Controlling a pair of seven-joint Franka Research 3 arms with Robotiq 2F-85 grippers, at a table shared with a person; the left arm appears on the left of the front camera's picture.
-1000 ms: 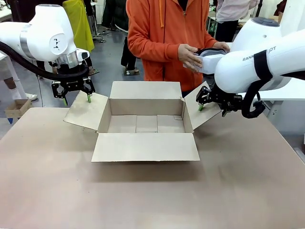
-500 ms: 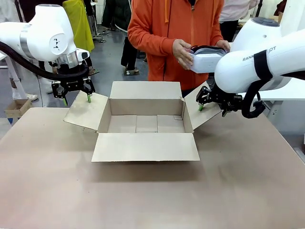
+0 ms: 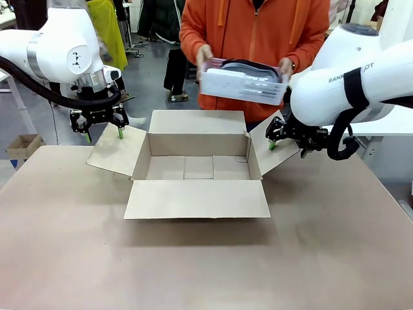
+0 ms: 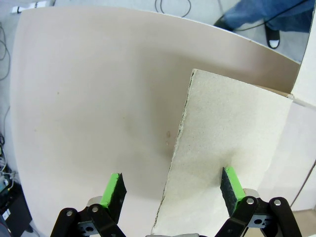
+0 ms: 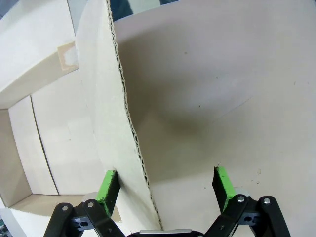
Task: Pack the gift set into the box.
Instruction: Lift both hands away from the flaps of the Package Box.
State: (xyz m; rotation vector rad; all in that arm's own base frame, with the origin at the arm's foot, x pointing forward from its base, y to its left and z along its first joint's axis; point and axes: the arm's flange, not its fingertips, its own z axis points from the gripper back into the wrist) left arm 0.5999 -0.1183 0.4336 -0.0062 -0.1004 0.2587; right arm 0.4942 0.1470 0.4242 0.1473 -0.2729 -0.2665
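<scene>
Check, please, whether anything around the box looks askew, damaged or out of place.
Nothing stands out. The box sits square on the table, flaps spread. The left gripper and right gripper each stand open astride a side flap; a person holds the gift set beyond it.

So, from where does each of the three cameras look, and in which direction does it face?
Front view: between the left arm and right arm, both showing, faces across the table and open box to the person holding the gift set.
Left wrist view: from that wrist, down along the open left jaws straddling the box's left flap.
Right wrist view: from that wrist, down along the open right jaws astride the right flap.
Shared: the front view also shows both flaps.
</scene>
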